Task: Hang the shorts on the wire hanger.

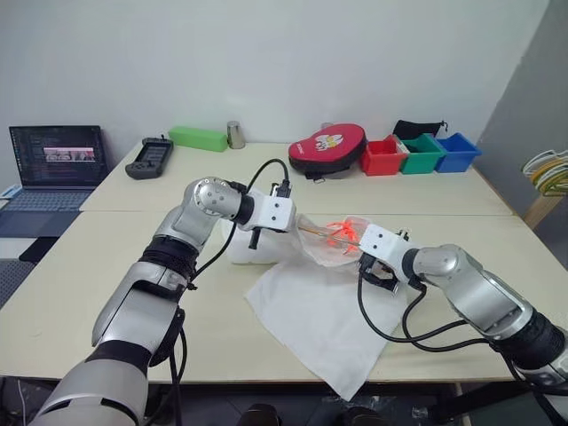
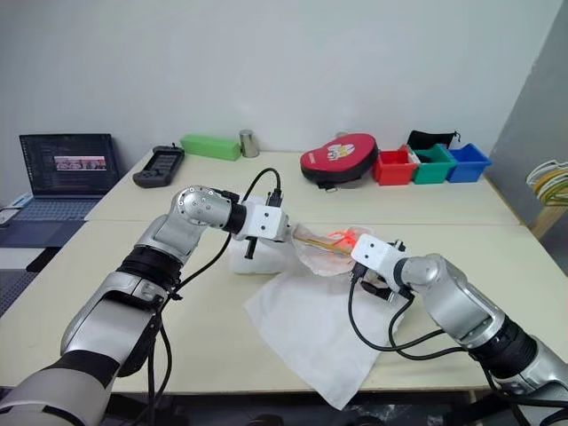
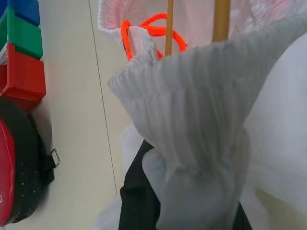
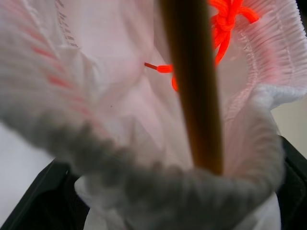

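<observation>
— Shorts (image 1: 311,311), where do we see them?
— We see them spread over the near half of the pale bench (image 1: 71,275), one leg running toward the front edge, the gathered waistband lifted between the two arms.
— And the left gripper (image 1: 295,224)?
— Its fingers are pinched tight on a bunched fold of the waistband; in the left wrist view the ribbed elastic wraps right over them.
— What of the wire hanger (image 3: 220,21)?
— We see its yellow-orange bars passing inside the waistband opening, beside the orange drawstring (image 3: 153,26).
— The right gripper (image 1: 380,273)?
— It sits at the other side of the waistband. Its fingers (image 4: 33,201) stand wide apart, with the elastic edge and one hanger bar lying between them; we cannot tell whether they press on either.
— Anything else on the bench?
— At the far side we see a red case (image 1: 327,149), red, green and blue bins (image 1: 424,153), a green box (image 1: 199,138), and a laptop (image 1: 55,169) off to the left.
</observation>
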